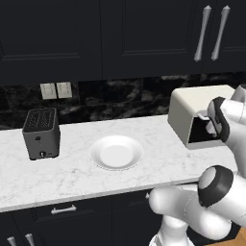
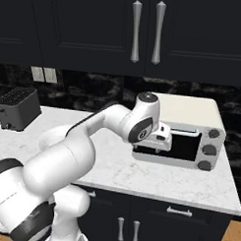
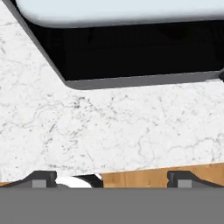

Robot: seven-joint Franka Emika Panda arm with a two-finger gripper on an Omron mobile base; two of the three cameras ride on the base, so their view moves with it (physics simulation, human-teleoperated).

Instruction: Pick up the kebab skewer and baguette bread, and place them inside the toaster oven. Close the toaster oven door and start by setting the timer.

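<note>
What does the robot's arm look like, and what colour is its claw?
The arm is fat, round and shiny white, like tubes joined together. Its joints have dark grey and black rings, and one joint cap is a grey disc. The claw has two small dark grey finger tips with lighter grey blocks on them. No cables are visible.

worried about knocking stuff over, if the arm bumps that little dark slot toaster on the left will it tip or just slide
Probably slide. The slot toaster looks boxy with a wide flat base, so a low push seems unlikely to tip it. The marble counter looks smooth, which favours sliding. A bump near its top edge might rock it.
</note>
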